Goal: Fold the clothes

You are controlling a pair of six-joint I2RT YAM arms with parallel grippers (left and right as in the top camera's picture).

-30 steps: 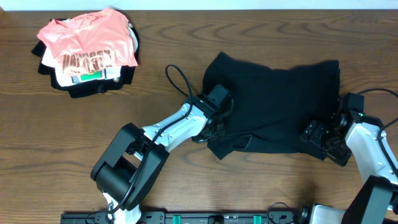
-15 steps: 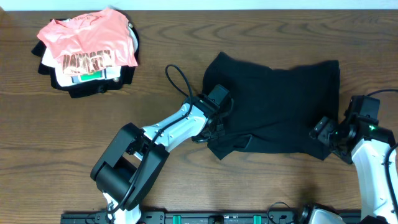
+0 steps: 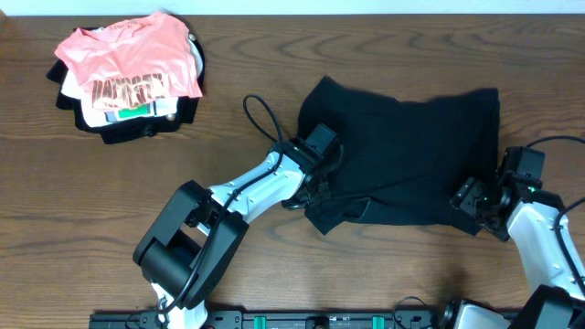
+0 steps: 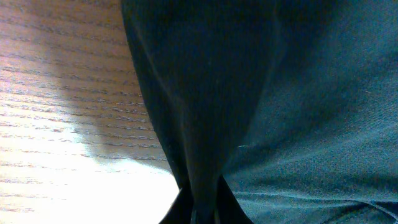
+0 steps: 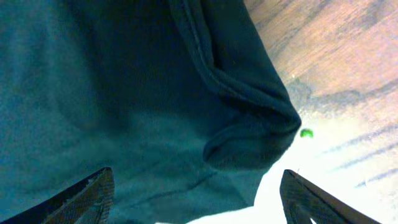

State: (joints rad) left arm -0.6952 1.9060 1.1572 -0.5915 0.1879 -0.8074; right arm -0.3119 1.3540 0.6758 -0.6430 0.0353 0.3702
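Left gripper point(image 3: 313, 189) pinching, right gripper point(image 5: 196, 193) spread

Left gripper is clenched on the left edge of the black garment point(image 3: 411, 151), fabric drawn into a ridge in its grip, likely to lift that side; right gripper hangs with jaws wide apart over the near right corner, apparently lining up a matching grasp; black garment lies wrinkled between the bench's centre and right edge.
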